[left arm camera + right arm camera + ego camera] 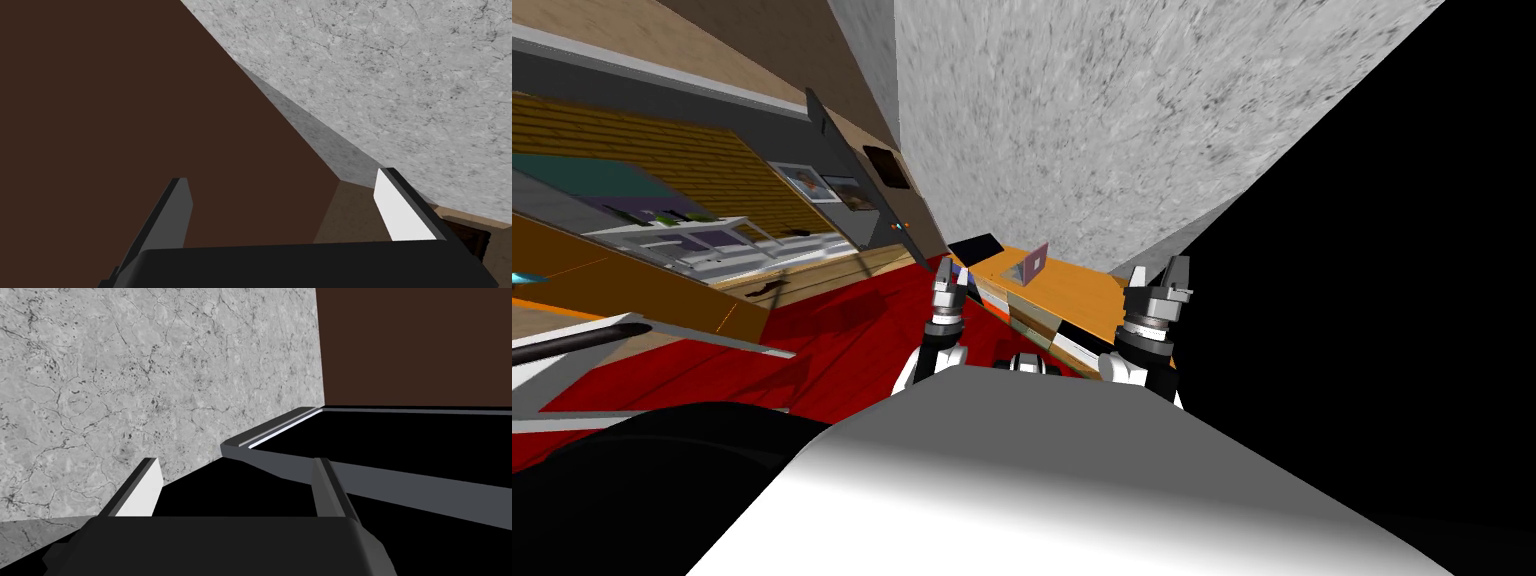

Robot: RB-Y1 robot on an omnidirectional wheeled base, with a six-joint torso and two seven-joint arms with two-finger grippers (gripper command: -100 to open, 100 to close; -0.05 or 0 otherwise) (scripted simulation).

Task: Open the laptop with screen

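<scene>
Light grey fingers (181, 210) of the left gripper (282, 175) stand wide apart, with nothing between them. The right gripper (236, 460) is the same: its fingers (144, 493) are spread wide and hold nothing.

In the head view both grippers are raised just above the centre of the frame. The left one is a little left of centre and the right one a little right of centre, and they are well apart from each other. Between them, slightly higher in the frame, lies the orange desk (1087, 295). The laptop (1034, 263) stands on it, small, with a pinkish panel lifted at an angle (so it looks partly open). Neither gripper touches it.

A dark flat slab (974, 247) sits at the left end of the desk, just above the left gripper in the frame; I cannot tell what it is. A grey speckled wall (1112, 120) rises behind the desk. A red floor (842, 340) spreads to the lower left, and a black area (1392, 250) takes the right side.
</scene>
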